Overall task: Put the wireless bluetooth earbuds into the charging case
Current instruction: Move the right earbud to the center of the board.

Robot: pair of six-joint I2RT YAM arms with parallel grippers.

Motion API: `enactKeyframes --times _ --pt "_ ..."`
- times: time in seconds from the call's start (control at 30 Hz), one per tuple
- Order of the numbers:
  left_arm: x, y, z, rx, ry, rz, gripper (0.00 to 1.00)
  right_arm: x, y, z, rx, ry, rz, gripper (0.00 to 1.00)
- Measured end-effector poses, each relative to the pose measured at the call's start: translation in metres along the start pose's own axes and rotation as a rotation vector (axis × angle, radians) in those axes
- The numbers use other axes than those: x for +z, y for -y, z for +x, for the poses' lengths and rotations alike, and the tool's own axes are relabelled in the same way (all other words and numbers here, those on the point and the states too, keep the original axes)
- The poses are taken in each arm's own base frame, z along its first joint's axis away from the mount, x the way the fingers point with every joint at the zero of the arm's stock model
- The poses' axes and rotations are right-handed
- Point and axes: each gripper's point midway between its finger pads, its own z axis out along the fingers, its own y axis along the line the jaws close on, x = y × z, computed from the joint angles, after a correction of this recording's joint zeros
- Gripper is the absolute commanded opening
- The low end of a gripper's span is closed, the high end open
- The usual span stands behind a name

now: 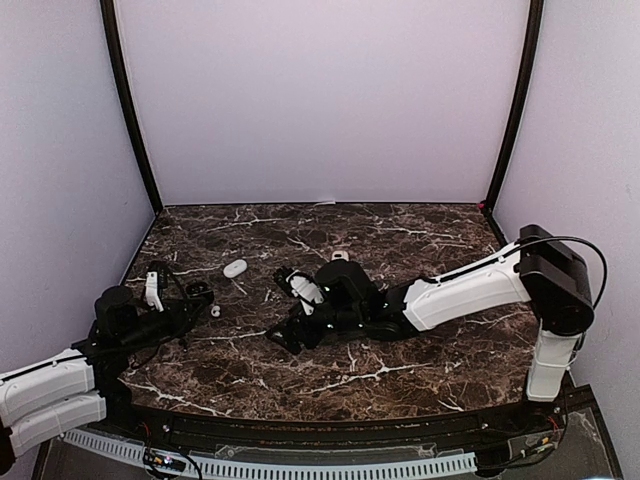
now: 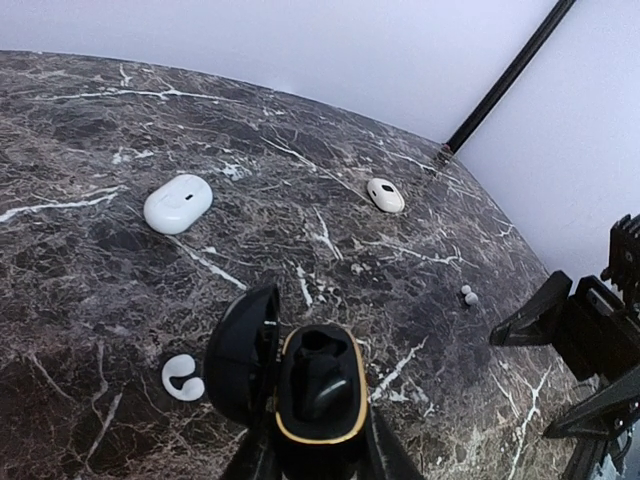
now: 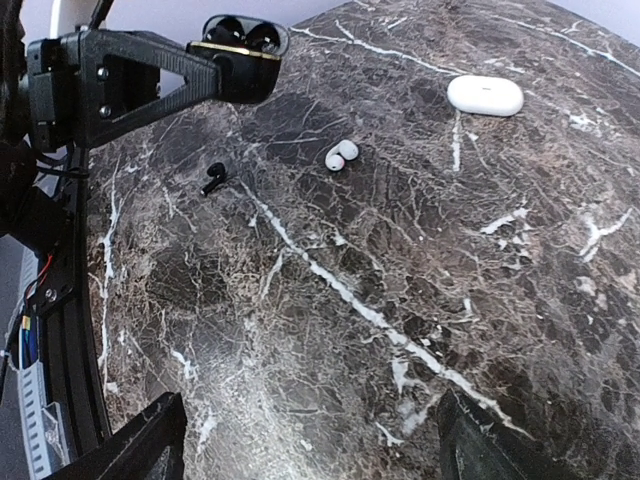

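From my console, the left gripper (image 2: 318, 455) was pinching the black charging case (image 2: 318, 385) by its sides. The lid was thrown open and the gold-rimmed wells faced up (they looked empty to me, though the dark interior made that hard to tell). The right gripper (image 3: 312, 430) was spread wide with nothing between its fingers, hovering over the tabletop (image 1: 420, 365) and pointed toward the case.

One white earbud (image 2: 183, 378) lay on the marble just beside the held case, on its lid side. In the right wrist view a black earbud (image 3: 213, 177) lay not far from the case, closer to the near edge. A closed white case (image 2: 178, 203) sat farther back.

I judged the step in hand to be the reach for an earbud, with none picked up yet. The next move called for centring the right gripper over the black earbud, lowering until the fingers straddled it, and closing gently. The earbud was tiny and glossy, so an off-centre squeeze could have sent it skidding. After that would come the carry to an open well while the left gripper held the case steady.
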Motion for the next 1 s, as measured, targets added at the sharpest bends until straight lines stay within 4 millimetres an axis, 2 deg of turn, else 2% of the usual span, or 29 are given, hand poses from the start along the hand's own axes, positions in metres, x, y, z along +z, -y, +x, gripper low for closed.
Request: enactKeyframes --times 0.1,0.27,0.5,0.77,1.0 --pt "-0.004 -0.010 -0.006 -0.024 0.035 -0.066 0.05 0.018 -0.010 0.001 -0.003 -0.004 -0.034 0.83" --pt "-0.014 -0.026 -0.020 -0.072 0.091 -0.162 0.04 0.060 -0.039 -0.001 -0.045 0.009 -0.069 0.83" --pt "-0.022 -0.026 -0.053 -0.095 0.146 -0.216 0.04 0.108 -0.068 -0.005 -0.171 0.063 -0.072 0.83" --pt "-0.023 -0.023 -0.059 -0.113 0.151 -0.213 0.04 0.149 -0.078 -0.013 -0.320 0.136 -0.084 0.87" --pt "-0.027 -0.014 -0.073 -0.109 0.169 -0.196 0.03 0.181 -0.079 -0.006 -0.402 0.168 -0.094 0.89"
